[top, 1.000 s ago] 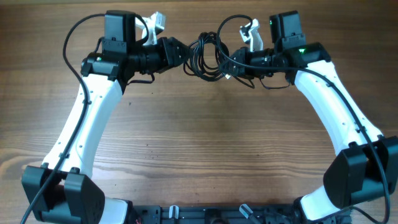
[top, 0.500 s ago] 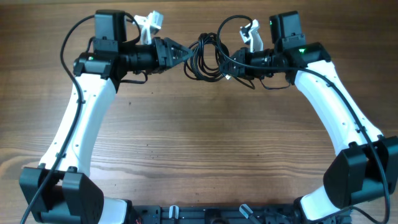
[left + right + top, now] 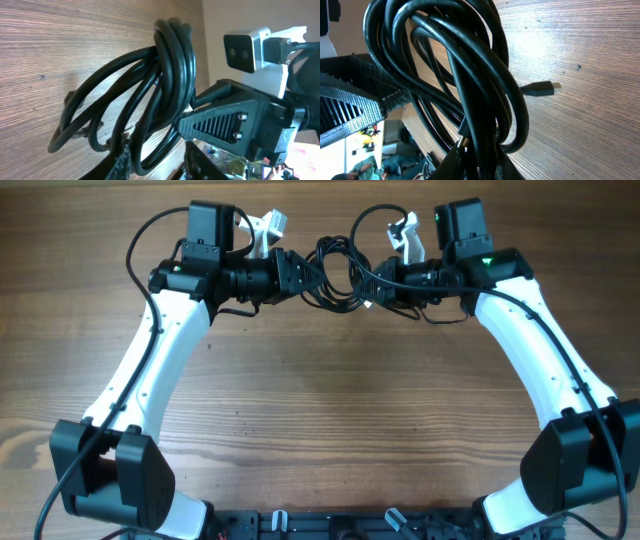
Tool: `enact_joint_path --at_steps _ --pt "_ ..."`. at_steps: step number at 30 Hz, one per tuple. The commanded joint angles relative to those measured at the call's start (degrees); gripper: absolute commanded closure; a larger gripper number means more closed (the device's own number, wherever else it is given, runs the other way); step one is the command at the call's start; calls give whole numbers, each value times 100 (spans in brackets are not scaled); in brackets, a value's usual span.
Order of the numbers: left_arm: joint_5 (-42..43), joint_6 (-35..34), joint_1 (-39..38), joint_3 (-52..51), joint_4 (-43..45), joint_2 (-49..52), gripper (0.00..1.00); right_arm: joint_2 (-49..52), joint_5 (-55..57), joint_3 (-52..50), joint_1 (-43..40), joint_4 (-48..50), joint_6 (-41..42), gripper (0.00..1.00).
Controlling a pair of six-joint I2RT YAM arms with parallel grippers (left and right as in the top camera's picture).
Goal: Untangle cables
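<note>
Bunching at the twelve o'clock end of the wooden table (image 3: 320,410), the cables (image 3: 336,270) form one looped black bundle between both arms. The right gripper (image 3: 371,283) pinches strands from three o'clock (one small plug (image 3: 540,89) sticks out free). The left gripper (image 3: 304,275) meets the bundle at nine o'clock; I cannot tell whether its jaws clamp anything.

A wooden table (image 3: 330,410) fills the overhead view, its grain running from 9 to 3 o'clock, with small dark specks left of centre. At 6 o'clock a dark bar (image 3: 330,525) with pale clips lies along its edge. Blurred clutter (image 3: 362,160) shows past the table at 7 o'clock in the right wrist view. A beige wall (image 3: 215,20) shows at 1 o'clock in the left wrist view.
</note>
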Motion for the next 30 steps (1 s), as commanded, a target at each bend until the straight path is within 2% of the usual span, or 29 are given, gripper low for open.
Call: enact_joint_path --at_steps 1,8,17,25,30 --pt "-72 111 11 52 13 15 68 -175 -269 96 13 37 -131 96" --pt "72 116 122 52 -17 -286 67 -175 -269 96 13 37 -131 96" --pt "-490 90 393 50 -616 -376 69 -175 -269 96 13 33 -116 96" --pt "-568 90 111 39 -660 -136 69 -175 -273 96 13 31 -111 96" --pt "-575 92 -74 39 -339 90 69 -175 -273 96 13 9 -116 96"
